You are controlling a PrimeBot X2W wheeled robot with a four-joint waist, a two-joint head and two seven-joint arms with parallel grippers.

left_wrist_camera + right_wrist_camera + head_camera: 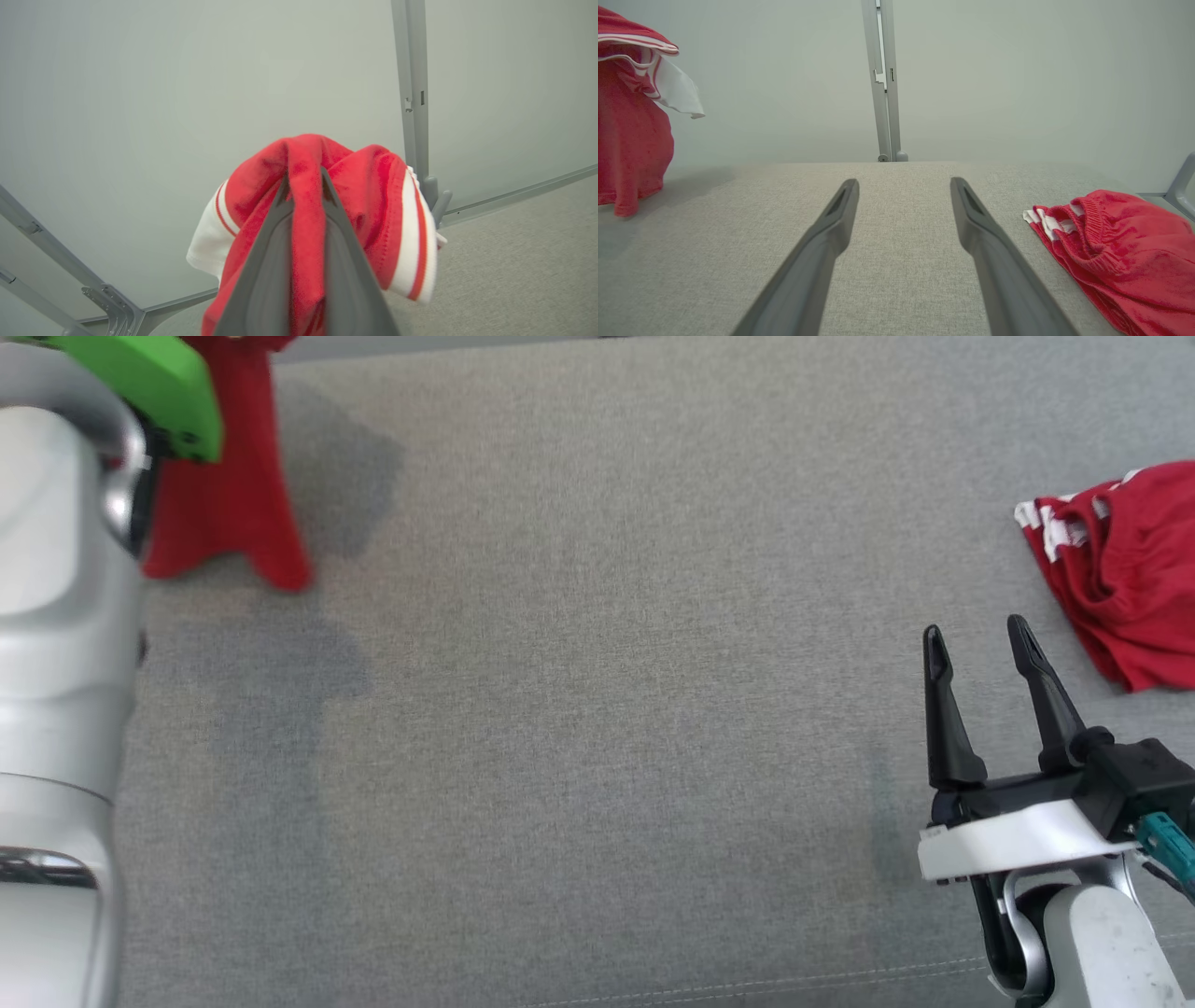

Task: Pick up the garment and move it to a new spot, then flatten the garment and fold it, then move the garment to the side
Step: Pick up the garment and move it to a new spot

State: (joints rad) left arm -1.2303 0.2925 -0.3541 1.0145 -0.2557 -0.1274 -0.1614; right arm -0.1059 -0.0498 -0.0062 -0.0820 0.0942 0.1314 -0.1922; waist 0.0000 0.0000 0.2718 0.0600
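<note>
In the head view the pale left forearm (56,616) rises along the left edge, and a red garment (229,495) hangs beside it, long axis vertical. Its 2 lower corners reach down to about the grey worktop (579,709); whether they touch it cannot be told. The right tool (977,637) sits low at the right with its fingers apart and nothing between them, and crumpled red shorts (1130,579) lie just beyond it and to its right. In the left wrist view the left tool (303,179) is clamped on a fold of the red garment, whose bunched cloth and white-and-red striped trim spill over both fingertips. In the right wrist view the hanging garment is far off to the right tool's left, well apart from it, with bare worktop straight ahead. The garment seems lifted for its move to a new spot. The left arm alone has it, and the open stretch between the 2 tools looks like the place to lay it.
</note>
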